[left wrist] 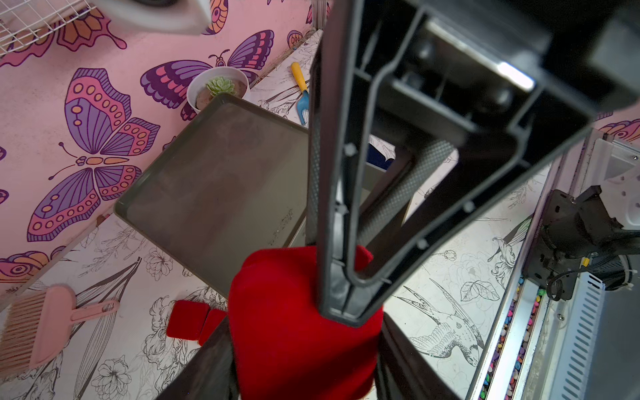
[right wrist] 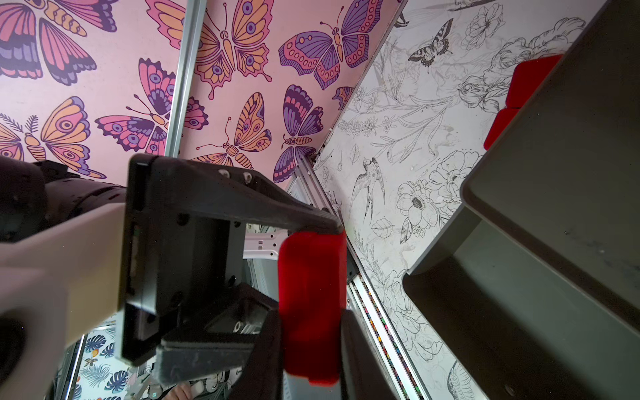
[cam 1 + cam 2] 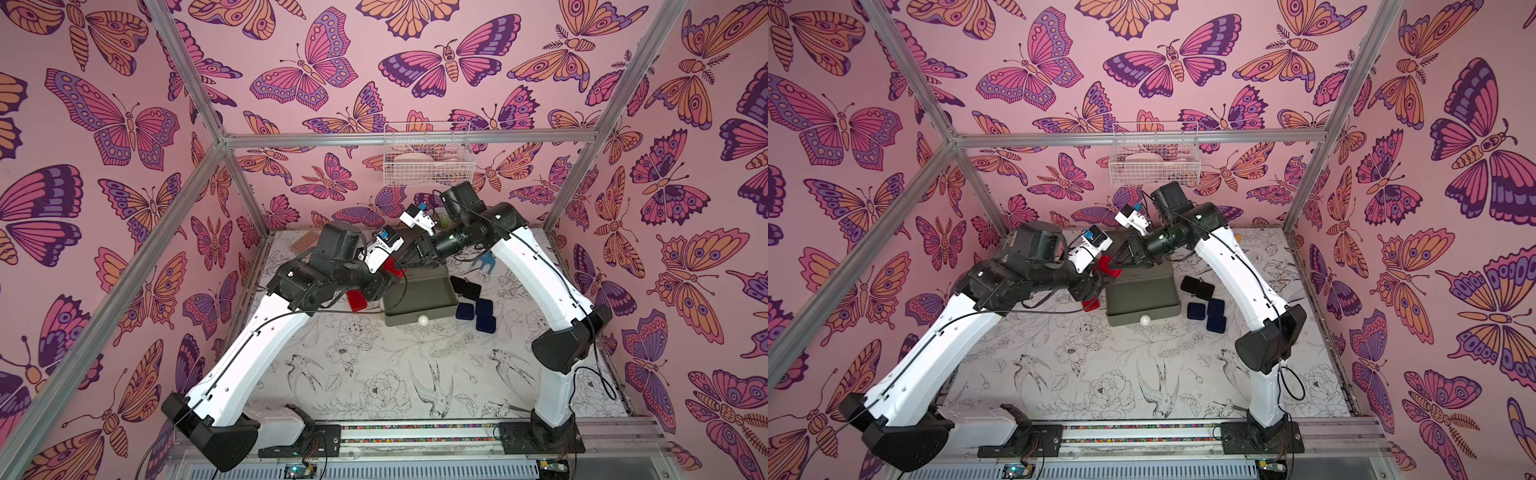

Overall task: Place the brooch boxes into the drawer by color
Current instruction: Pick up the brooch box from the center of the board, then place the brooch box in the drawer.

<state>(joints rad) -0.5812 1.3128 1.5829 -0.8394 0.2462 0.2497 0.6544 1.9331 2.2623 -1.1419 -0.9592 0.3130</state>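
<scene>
Only the top views show all three navy boxes (image 3: 484, 307), right of the open drawer (image 3: 399, 319). The left wrist view shows two loose red boxes (image 1: 187, 322) and the left gripper (image 1: 343, 308) touching one held red box (image 1: 298, 346), grip unclear. The right wrist view shows the right gripper (image 2: 310, 318) with its jaws clamped on it beside the drawer.

The desk (image 3: 374, 374) has a bird-and-flower print. The drawer chest (image 3: 419, 297) stands on it, its top tier pulled out. Red brooch boxes (image 3: 356, 301) lie just beside it on the left arm's side. Black brooch boxes (image 3: 465, 286), navy brooch boxes (image 3: 478, 313) and a toy fork (image 3: 486, 264) lie opposite. Further back are a potted succulent (image 1: 219, 86) and a pink brush (image 1: 45, 325).
</scene>
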